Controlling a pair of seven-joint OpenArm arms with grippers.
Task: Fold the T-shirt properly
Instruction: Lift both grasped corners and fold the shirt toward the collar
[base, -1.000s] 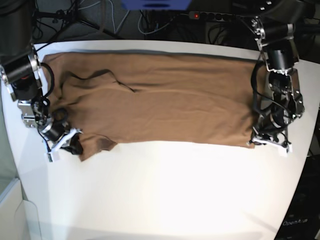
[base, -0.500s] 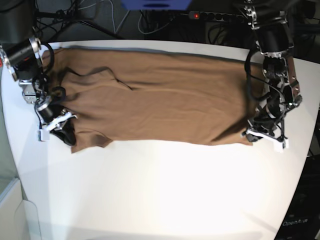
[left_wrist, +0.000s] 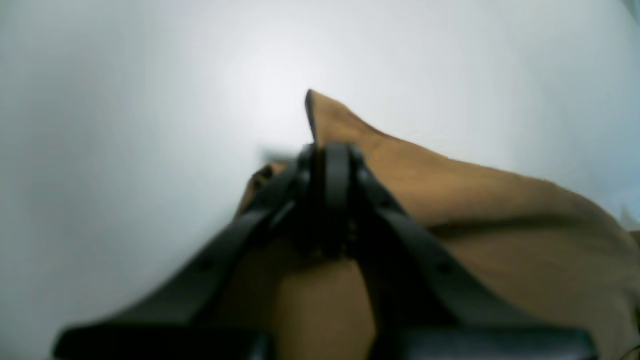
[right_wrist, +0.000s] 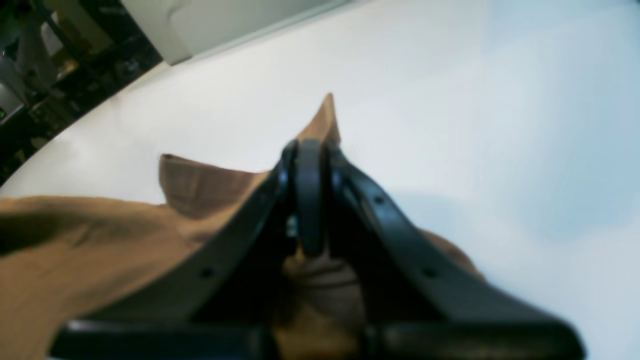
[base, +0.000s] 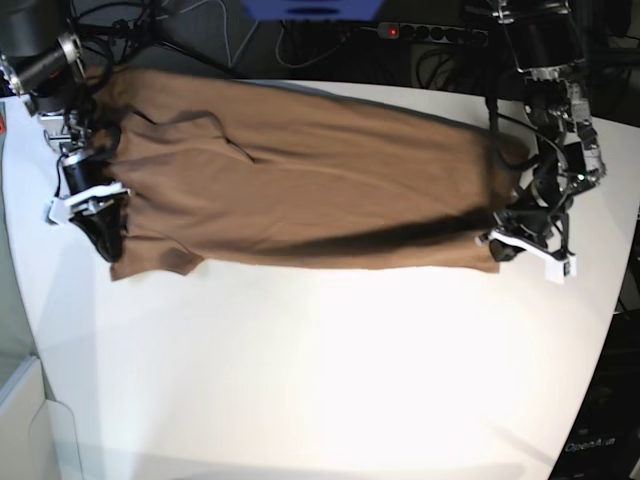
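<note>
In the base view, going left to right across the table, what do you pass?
Right gripper clamped on the shirt's edge → T-shirt stretched between the arms → left gripper clamped on the opposite edge → bare white table.

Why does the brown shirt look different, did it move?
Yes. The T-shirt has been pulled toward the table's far edge, its near edge lifted, both grippers clamped on it.

no readable text, labels, brands or numbers anywhere
</note>
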